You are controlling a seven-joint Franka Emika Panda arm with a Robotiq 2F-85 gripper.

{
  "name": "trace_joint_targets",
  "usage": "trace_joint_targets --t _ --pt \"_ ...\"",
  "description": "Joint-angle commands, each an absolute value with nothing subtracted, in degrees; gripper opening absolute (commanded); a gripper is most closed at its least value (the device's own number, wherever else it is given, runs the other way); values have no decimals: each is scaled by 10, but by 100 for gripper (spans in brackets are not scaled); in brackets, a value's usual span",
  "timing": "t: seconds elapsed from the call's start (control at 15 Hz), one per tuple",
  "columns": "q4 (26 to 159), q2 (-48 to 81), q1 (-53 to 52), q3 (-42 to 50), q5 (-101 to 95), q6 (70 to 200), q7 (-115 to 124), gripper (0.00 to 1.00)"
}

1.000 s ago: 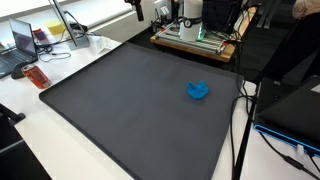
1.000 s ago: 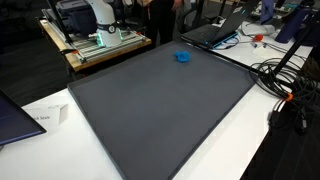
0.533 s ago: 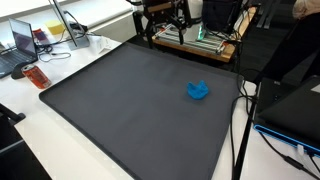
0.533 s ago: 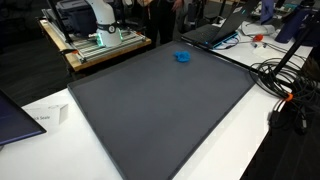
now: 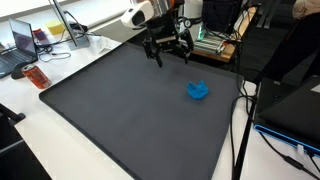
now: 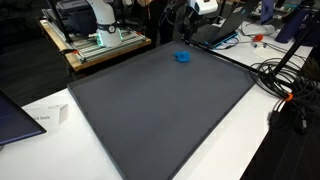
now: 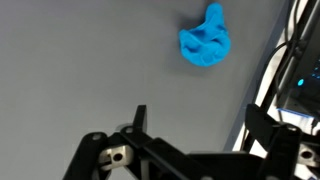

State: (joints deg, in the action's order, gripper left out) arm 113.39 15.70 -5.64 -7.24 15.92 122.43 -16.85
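Gripper hangs above far edge of dark mat, jaws fully apart, nothing btwn them. Crumpled blue cloth lies on mat's right side, nearer than gripper, not touching it. Wrist view: cloth well clear of fingers.

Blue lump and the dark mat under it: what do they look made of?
Blue lump: looks like soft cloth or foam, matte, with crumpled folds, an uneven outline and no shine. It could be moulded rubber; too blurred to settle.
Dark mat: looks like a rubber or dense foam sheet, matte dark grey, flat and even with no glare, its thin edge lying on the white table.
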Motion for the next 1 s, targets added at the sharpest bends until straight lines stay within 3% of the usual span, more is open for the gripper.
trace_joint_targets --t 0.0,0.4,0.93 --pt "1128 164 -44 -85 180 1210 -192 100" --pt "1115 175 -31 -92 206 1193 -229 100" --pt "1115 192 -84 -88 109 1175 -46 100"
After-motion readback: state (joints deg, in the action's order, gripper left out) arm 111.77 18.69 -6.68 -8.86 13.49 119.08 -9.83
